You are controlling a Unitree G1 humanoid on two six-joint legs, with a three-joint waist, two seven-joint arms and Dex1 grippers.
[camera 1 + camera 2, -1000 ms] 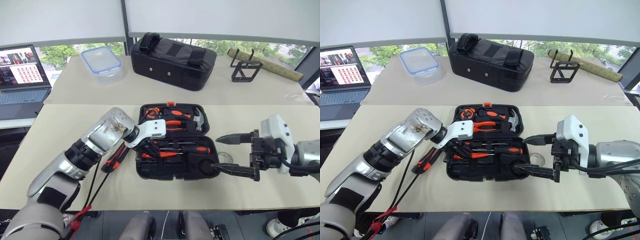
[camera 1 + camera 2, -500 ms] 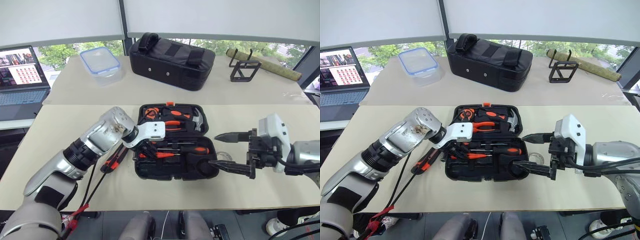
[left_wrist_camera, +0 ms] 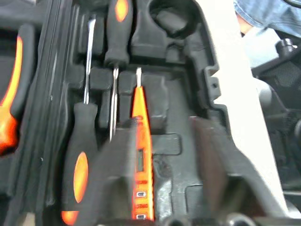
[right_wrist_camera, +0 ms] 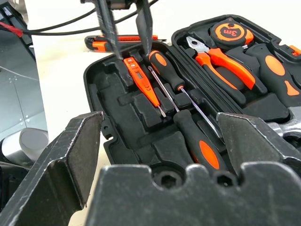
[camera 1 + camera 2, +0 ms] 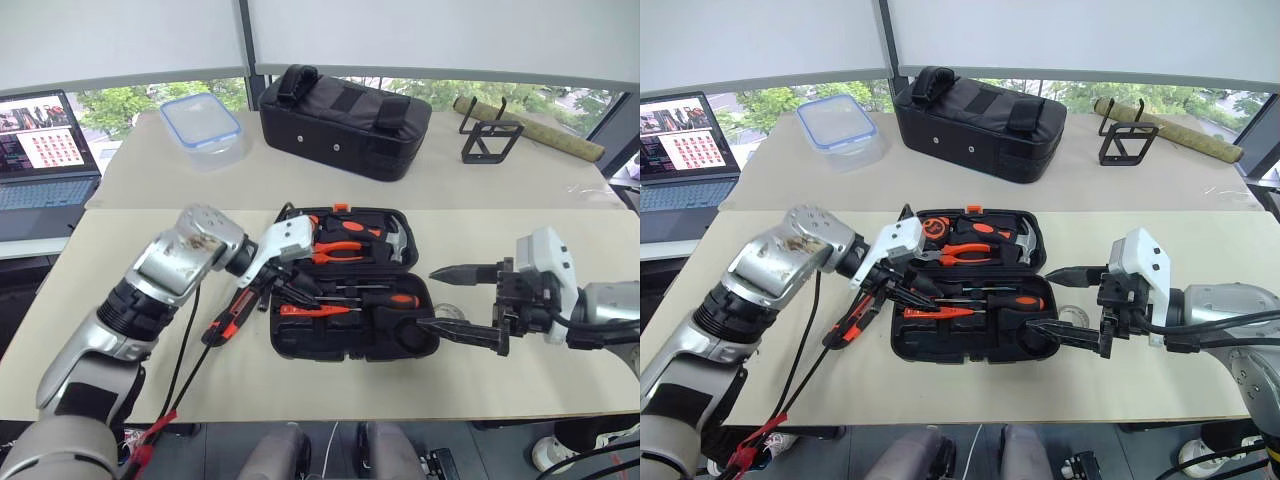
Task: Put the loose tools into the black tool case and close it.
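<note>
A: Where is the tester screwdriver (image 4: 141, 79)?
B: In the black tool case (image 5: 290, 345), at 6 o'clock of the two screwdrivers (image 5: 375, 297). The left gripper (image 4: 126, 26) is above it, a little open, holding nothing.
A: The right gripper (image 5: 458, 303)?
B: At 3 o'clock of the case, wide open and empty

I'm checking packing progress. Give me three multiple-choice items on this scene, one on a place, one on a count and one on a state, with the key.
1. Relative to the tool case, the utility knife lies: A inside; B on the table to its left; C behind it.
2. Black-and-orange screwdrivers in the case: A one; B two; C four.
3. The right hand is: A open, empty; B shut, empty; C shut on the knife.
Key: B, it rests on bare tabletop; B, two handles sit in recesses; A, its fingers stand wide apart around nothing.
</note>
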